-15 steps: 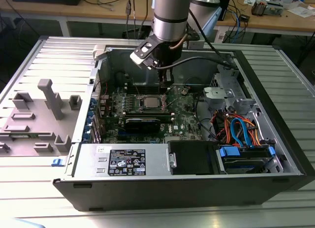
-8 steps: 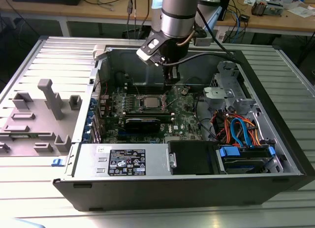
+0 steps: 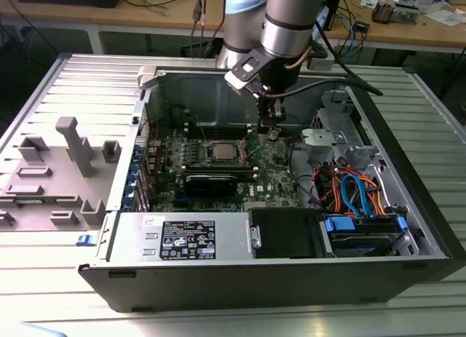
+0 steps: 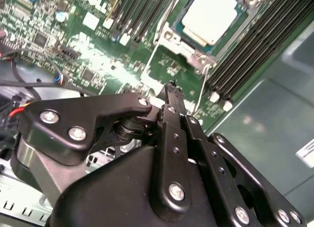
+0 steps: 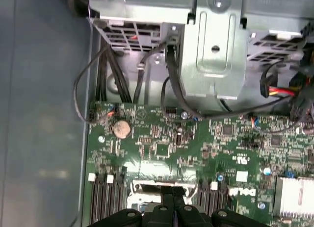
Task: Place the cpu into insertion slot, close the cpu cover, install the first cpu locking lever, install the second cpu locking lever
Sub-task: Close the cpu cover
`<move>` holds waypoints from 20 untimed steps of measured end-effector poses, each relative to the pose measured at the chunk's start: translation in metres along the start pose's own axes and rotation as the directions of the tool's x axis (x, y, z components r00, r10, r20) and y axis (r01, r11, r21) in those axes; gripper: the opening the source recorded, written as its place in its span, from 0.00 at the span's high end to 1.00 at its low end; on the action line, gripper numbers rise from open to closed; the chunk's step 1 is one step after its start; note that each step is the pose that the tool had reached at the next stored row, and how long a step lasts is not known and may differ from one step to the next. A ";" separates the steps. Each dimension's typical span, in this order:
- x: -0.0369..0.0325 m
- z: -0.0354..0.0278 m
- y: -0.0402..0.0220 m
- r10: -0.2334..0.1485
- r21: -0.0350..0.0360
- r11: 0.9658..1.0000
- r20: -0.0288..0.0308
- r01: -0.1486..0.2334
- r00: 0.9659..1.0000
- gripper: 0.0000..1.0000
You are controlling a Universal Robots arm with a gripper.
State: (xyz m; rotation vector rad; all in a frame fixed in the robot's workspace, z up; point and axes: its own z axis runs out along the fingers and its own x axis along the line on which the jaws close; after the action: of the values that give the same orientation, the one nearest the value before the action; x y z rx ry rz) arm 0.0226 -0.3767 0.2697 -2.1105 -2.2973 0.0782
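Observation:
The cpu shows its silvery top and lies in the insertion slot on the green board. The cpu cover, a thin silver frame, stands open beside the chip. A thin wire locking lever runs along the socket's side and another along the opposite side; whether they are latched I cannot tell. My gripper is shut with nothing between its black fingers. It hangs just above the board beside the socket, on the exterior view's right of it. In the first wrist view the fingertips sit at the socket's silver edge.
Black memory slots flank the socket. A coin cell sits on the board; black cables and a grey metal drive cage lie beyond the board. The black graphics card, power supply and coloured cables fill the case's near side.

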 end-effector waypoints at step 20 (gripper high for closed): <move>0.0086 0.0183 -0.0267 -0.008 0.029 1.000 -0.020 0.008 1.000 0.89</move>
State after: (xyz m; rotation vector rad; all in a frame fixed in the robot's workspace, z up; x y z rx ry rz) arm -0.0056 -0.3707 0.2526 -2.0788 -2.2792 0.0902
